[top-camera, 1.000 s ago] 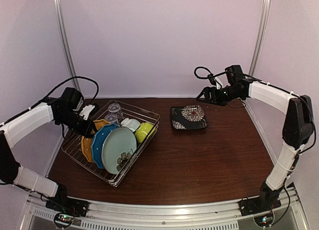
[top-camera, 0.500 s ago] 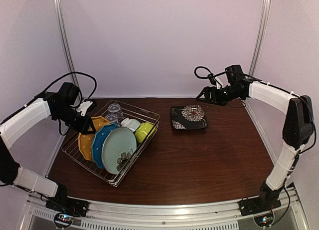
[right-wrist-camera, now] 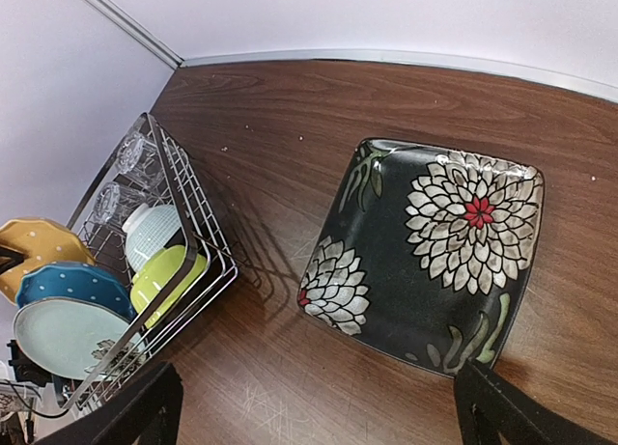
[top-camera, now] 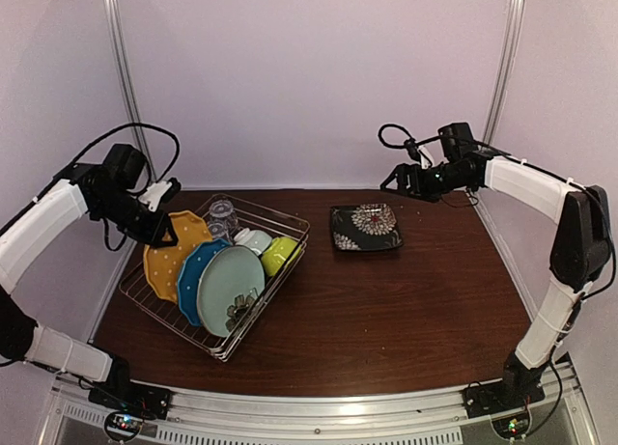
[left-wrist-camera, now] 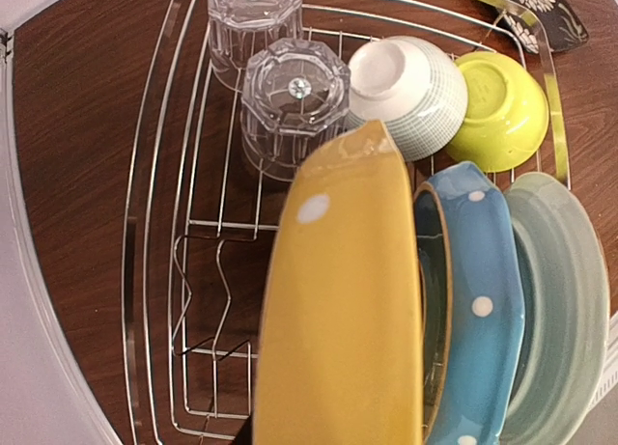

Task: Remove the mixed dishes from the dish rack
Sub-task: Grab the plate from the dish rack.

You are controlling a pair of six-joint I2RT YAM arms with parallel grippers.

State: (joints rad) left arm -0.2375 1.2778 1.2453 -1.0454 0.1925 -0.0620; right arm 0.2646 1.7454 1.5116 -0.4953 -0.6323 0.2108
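Note:
My left gripper [top-camera: 159, 235] is shut on the upper rim of the orange-yellow dotted plate [top-camera: 177, 255], which it holds on edge above the left end of the dish rack [top-camera: 224, 352]. In the left wrist view this plate [left-wrist-camera: 338, 300] hides the fingers. Inside the rack stand the blue dotted plate [left-wrist-camera: 478, 300] and the pale teal plate [left-wrist-camera: 560, 300]. A lime-green bowl [left-wrist-camera: 497, 107], a small pale bowl [left-wrist-camera: 406, 88] and two upturned clear glasses [left-wrist-camera: 294, 97] sit there too. The dark patterned plate [right-wrist-camera: 430, 262] lies flat on the table. My right gripper [top-camera: 394, 184] hovers open above its far side.
The rack sits at the table's left, close to the left wall and a metal post [top-camera: 124, 78]. Brown tabletop [top-camera: 406, 310] stretches between the rack, the dark plate and the near edge. A black cable loops off the right wrist [top-camera: 391, 141].
My left gripper has lifted the orange-yellow plate up and to the left, away from the blue plate. The right arm has stayed where it was.

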